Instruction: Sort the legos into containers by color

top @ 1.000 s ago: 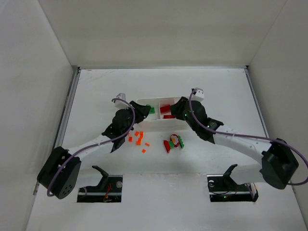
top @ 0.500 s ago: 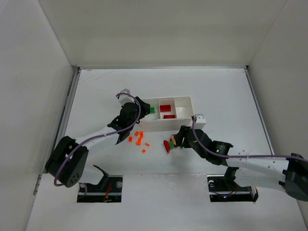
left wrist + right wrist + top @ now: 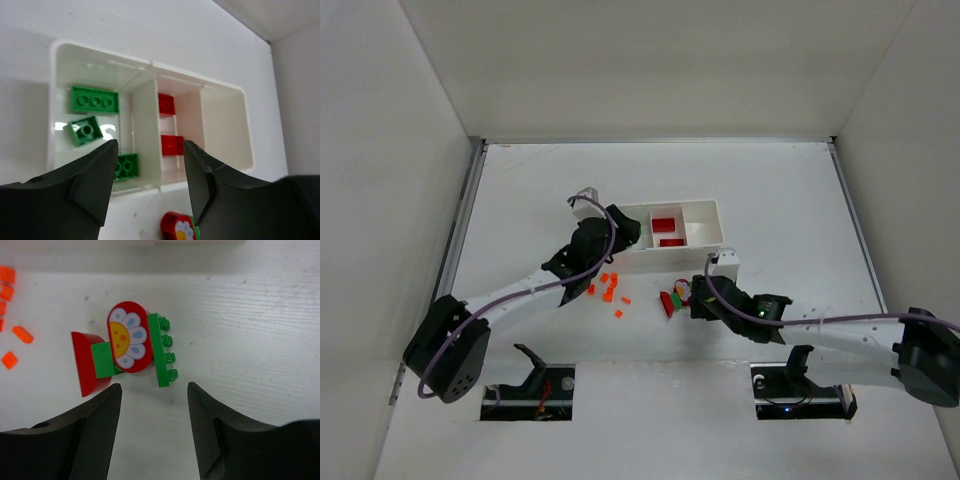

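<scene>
Top external: left pincer (image 3: pixel 623 228) hangs over the left end of the white tray (image 3: pixel 705 212), with orange bits (image 3: pixel 608 290) just beside it. A red-and-green brick cluster (image 3: pixel 671 300) sits just ahead of the right pincer (image 3: pixel 692 297).
Left wrist: jaws apart, empty. Beyond the tips are three green bricks (image 3: pixel 94 99) in the left compartment (image 3: pixel 59 75) and two red bricks (image 3: pixel 172 144) in the middle compartment (image 3: pixel 189 107).
Right wrist: jaws apart, empty, with the cluster just ahead of the tips.

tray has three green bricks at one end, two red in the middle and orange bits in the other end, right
Not quite: the left wrist view shows the other end compartment of the tray empty, and the orange bits lie on the table. The three green bricks and two red bricks are as you say.
</scene>
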`<act>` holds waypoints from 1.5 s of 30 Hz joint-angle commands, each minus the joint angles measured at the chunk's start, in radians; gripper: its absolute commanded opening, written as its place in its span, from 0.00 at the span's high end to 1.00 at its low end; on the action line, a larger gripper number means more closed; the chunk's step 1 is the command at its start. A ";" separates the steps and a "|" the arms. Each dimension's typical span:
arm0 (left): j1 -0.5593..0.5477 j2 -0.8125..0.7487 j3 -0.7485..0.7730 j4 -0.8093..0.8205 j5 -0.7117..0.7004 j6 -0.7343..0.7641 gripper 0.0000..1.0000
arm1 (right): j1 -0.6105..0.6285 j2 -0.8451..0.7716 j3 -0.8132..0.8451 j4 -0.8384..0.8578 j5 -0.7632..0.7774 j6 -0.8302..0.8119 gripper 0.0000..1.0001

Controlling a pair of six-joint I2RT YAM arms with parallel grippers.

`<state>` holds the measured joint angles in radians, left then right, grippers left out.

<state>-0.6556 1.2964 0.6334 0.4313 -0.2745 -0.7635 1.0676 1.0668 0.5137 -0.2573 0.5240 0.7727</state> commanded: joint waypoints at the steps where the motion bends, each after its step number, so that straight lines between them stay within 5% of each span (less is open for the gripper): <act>1: -0.058 -0.095 -0.018 -0.026 0.029 0.018 0.49 | 0.002 0.079 0.065 -0.031 -0.022 -0.029 0.39; 23: -0.204 -0.402 -0.170 -0.416 0.058 -0.046 0.47 | -0.022 0.335 0.164 0.001 -0.022 -0.070 0.56; 31: -0.221 -0.407 -0.198 -0.399 0.080 -0.076 0.42 | -0.022 0.283 0.125 0.055 -0.013 -0.062 0.78; 45: -0.204 -0.419 -0.297 -0.077 0.228 -0.241 0.22 | -0.022 0.121 0.124 0.043 -0.030 -0.087 0.81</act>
<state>-0.8661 0.8879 0.3534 0.2035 -0.0959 -0.9371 1.0481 1.2049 0.6060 -0.2451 0.4969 0.7029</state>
